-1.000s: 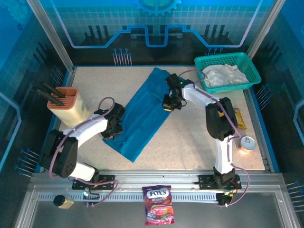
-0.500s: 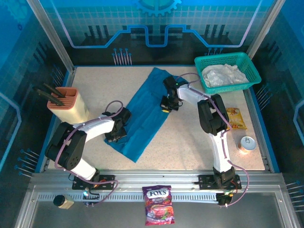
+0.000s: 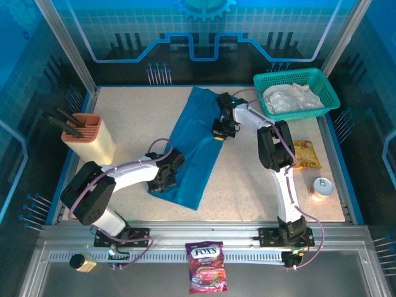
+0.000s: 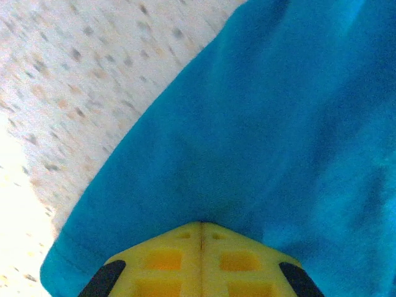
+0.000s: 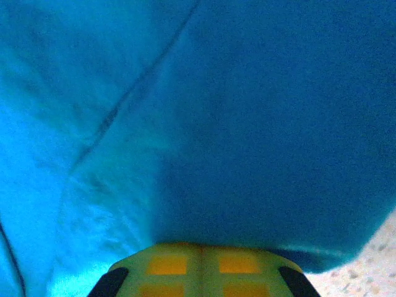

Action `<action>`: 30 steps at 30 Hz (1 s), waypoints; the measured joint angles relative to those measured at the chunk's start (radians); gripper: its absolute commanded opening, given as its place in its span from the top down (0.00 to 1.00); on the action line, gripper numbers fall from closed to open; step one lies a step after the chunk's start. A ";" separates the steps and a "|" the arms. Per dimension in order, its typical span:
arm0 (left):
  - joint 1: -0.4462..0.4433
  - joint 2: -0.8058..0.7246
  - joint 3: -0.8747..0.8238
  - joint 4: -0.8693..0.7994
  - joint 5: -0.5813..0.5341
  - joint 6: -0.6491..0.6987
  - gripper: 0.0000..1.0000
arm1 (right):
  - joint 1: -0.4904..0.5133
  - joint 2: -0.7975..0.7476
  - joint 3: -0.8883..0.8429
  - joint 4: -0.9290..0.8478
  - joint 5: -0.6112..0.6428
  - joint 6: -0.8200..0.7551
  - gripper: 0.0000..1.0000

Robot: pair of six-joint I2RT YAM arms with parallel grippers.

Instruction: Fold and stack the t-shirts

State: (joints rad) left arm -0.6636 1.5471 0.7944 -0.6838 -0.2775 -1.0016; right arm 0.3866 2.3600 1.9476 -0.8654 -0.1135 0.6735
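Teal t-shirt (image 3: 195,142) | left arm (image 3: 130,176) low; right arm (image 3: 281,154) bent leftward | both jaws clench it

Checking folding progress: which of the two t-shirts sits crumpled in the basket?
The white t-shirt, bunched up inside the green mesh basket at the far right corner. The teal-blue t-shirt lies spread out on the table instead.

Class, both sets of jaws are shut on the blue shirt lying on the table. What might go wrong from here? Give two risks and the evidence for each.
1. The left jaws pinch the blue shirt close to its near hem, so the cloth might slip out once pulled.
2. The right jaws hold the right edge near the green basket with the white shirt; a wide swing might knock it.
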 measured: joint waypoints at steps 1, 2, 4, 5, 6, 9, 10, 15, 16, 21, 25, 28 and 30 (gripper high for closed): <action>-0.016 -0.002 0.000 0.003 0.012 -0.016 0.94 | -0.004 0.013 0.025 -0.015 0.001 -0.014 1.00; -0.034 -0.005 -0.001 0.009 0.026 -0.029 0.93 | -0.008 0.025 0.047 -0.029 0.001 -0.029 1.00; -0.071 -0.008 -0.001 0.018 0.052 -0.058 0.93 | -0.014 0.039 0.073 -0.053 0.002 -0.054 1.00; -0.093 -0.011 -0.001 0.022 0.068 -0.074 0.93 | -0.016 0.042 0.080 -0.063 0.005 -0.069 1.00; -0.113 -0.011 -0.001 0.027 0.083 -0.087 0.93 | -0.017 0.042 0.082 -0.070 0.009 -0.079 1.00; -0.168 -0.012 0.000 0.039 0.119 -0.124 0.93 | -0.021 0.042 0.085 -0.092 0.020 -0.107 1.00; -0.182 -0.012 0.002 0.041 0.128 -0.130 0.93 | -0.022 0.042 0.086 -0.097 0.024 -0.115 1.00; -0.239 -0.004 0.017 0.043 0.175 -0.167 0.93 | -0.031 0.042 0.087 -0.115 0.034 -0.137 1.00; -0.245 -0.002 0.019 0.043 0.178 -0.172 0.93 | -0.033 0.042 0.087 -0.116 0.035 -0.140 1.00; -0.250 0.003 0.049 0.007 0.163 -0.179 0.92 | -0.049 0.042 0.092 -0.126 0.044 -0.161 1.00; -0.250 -0.008 0.115 -0.052 0.096 -0.161 0.83 | -0.055 0.022 0.071 -0.110 0.069 -0.207 1.00; -0.250 -0.043 0.204 -0.098 0.011 -0.114 0.73 | -0.055 -0.041 0.007 -0.089 0.097 -0.257 0.97; -0.250 -0.087 0.286 -0.117 -0.068 -0.048 0.64 | -0.051 -0.130 -0.042 -0.074 0.112 -0.302 0.90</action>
State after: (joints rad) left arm -0.9138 1.4601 1.0801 -0.8009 -0.3458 -1.0492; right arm 0.3355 2.2295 1.9060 -0.9398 -0.0013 0.3714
